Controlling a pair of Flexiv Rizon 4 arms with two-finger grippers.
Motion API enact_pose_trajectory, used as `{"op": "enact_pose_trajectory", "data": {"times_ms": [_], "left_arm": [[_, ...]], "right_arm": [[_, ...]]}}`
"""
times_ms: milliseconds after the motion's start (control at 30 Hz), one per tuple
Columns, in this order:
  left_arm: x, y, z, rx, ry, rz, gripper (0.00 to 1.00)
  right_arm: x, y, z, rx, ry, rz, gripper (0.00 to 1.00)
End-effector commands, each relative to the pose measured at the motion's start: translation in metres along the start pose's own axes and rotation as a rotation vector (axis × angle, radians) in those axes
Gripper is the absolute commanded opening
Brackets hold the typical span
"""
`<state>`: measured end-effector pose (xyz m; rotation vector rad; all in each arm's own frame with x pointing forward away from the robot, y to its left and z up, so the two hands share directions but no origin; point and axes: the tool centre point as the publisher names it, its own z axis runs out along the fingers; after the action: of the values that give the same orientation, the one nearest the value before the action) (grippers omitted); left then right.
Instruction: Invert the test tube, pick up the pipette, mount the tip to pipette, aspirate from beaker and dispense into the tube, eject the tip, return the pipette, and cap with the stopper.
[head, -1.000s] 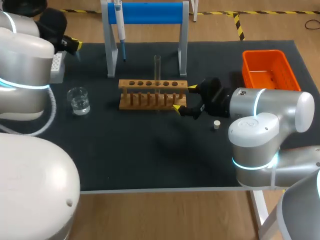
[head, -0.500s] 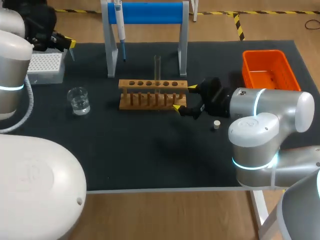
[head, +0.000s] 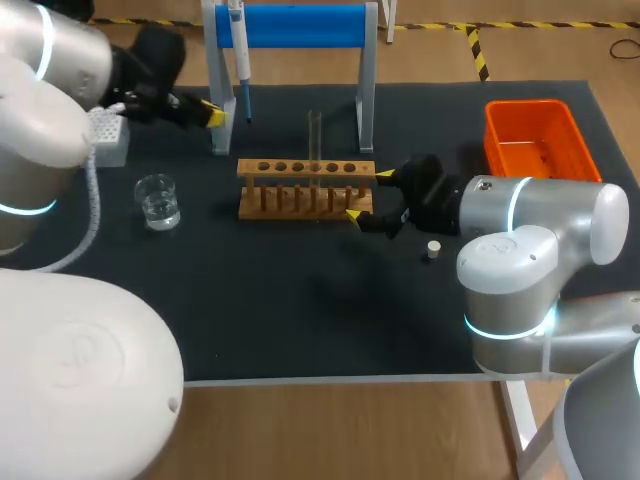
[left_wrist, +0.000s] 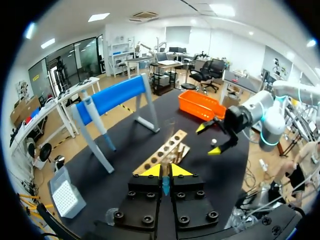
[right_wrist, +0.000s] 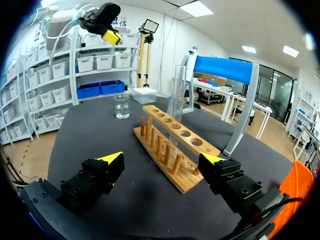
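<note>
A clear test tube (head: 314, 135) stands upright in the wooden rack (head: 305, 186). The pipette (head: 240, 55) hangs on the blue stand (head: 290, 25). My left gripper (head: 210, 113) is shut on a small item, likely a pipette tip, and hovers beside the stand's left leg, just below the pipette. From the left wrist, its gripper (left_wrist: 165, 172) looks out over the rack (left_wrist: 165, 152) and pipette (left_wrist: 95, 114). My right gripper (head: 368, 196) stands open at the rack's right end. In the right wrist view, that gripper (right_wrist: 160, 160) faces the rack (right_wrist: 172, 145) and tube (right_wrist: 175, 100).
A beaker of water (head: 157, 200) sits left of the rack, with the tip box (head: 108, 136) behind it. A small stopper (head: 433, 249) lies right of my right gripper. An orange bin (head: 535, 135) stands at the back right.
My left arm has swung right, from over the tip box to beside the stand's left leg. The right arm has kept still.
</note>
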<state>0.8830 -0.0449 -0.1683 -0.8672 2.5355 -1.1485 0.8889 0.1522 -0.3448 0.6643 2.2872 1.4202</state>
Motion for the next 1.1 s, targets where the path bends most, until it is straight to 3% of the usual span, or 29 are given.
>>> {"op": "enact_pose_trajectory", "data": {"times_ms": [33,333,533,1100], "left_arm": [[0.027,-0.015,0.004,-0.026,0.006,0.004,0.00],[0.081,-0.037,0.023,-0.019,0.122,0.095,0.00],[0.104,-0.045,0.031,-0.019,0.168,0.150,0.00],[0.113,-0.046,0.034,-0.022,0.201,0.171,0.00]], "right_arm": [[0.000,0.000,-0.001,0.001,0.003,0.000,1.00],[0.000,0.000,-0.001,0.001,0.003,0.000,1.00],[0.000,0.000,-0.001,0.001,0.003,0.000,1.00],[0.000,0.000,-0.001,0.001,0.003,0.000,1.00]]}}
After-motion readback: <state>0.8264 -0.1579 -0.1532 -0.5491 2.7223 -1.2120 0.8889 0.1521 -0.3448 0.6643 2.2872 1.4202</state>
